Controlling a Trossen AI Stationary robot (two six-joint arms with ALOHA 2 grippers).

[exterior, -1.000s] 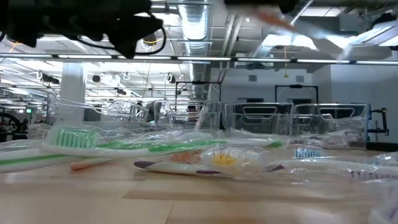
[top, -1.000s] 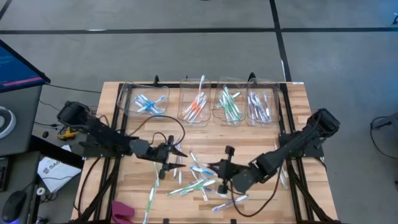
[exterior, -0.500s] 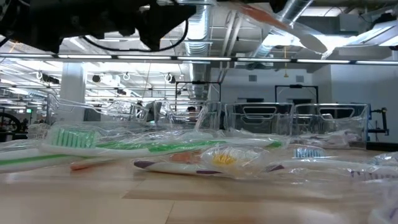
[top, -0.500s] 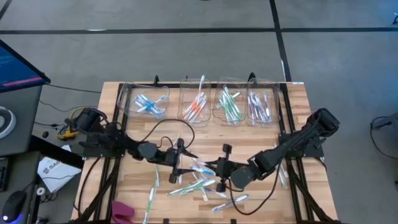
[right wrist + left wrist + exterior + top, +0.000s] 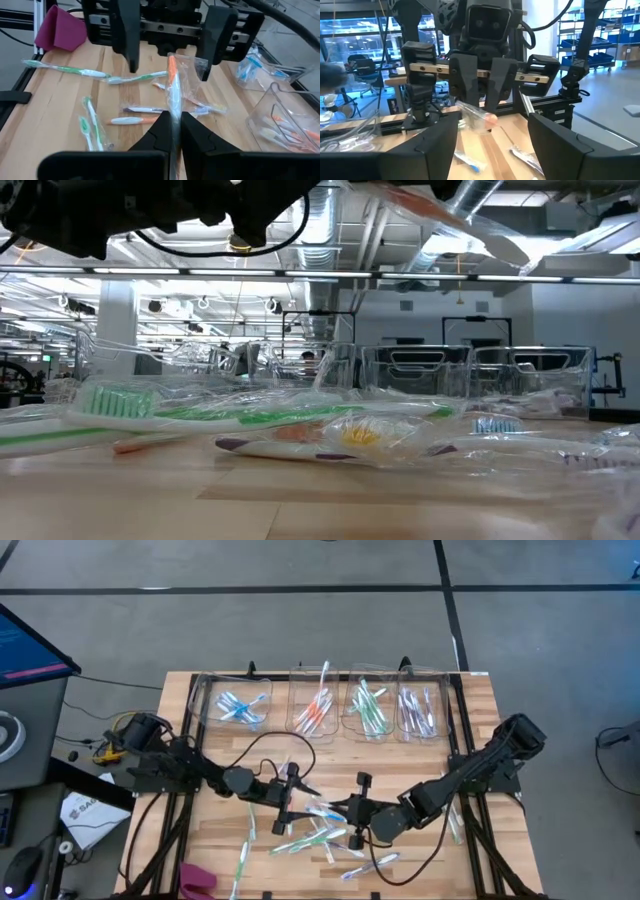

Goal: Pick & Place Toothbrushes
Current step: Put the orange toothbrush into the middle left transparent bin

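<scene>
My right gripper (image 5: 172, 131) is pinched tight on an orange-handled toothbrush in a clear crinkly wrapper (image 5: 173, 87), holding it up off the pale wooden slatted table (image 5: 210, 845), handle end pointing toward my other arm. My left gripper (image 5: 170, 47) faces it across the middle of the table with its two dark fingers spread wide, nothing between them — the brush tip sits roughly in that gap.

This looks like a hand-over, so I judge the thing to get right is alignment: the left fingers should close on the handle itself, not on loose wrapper, which would slip. I would keep my right pinch firm until the left has a true hold, then let go cleanly.

The rest of the loose wrapped toothbrushes (image 5: 318, 832) lie scattered on the wood below and between my arms; the row of clear plastic bins (image 5: 322, 705) along the far edge already holds sorted blue, orange, green and purple ones. The orange bin is where this one belongs, I reckon.
</scene>
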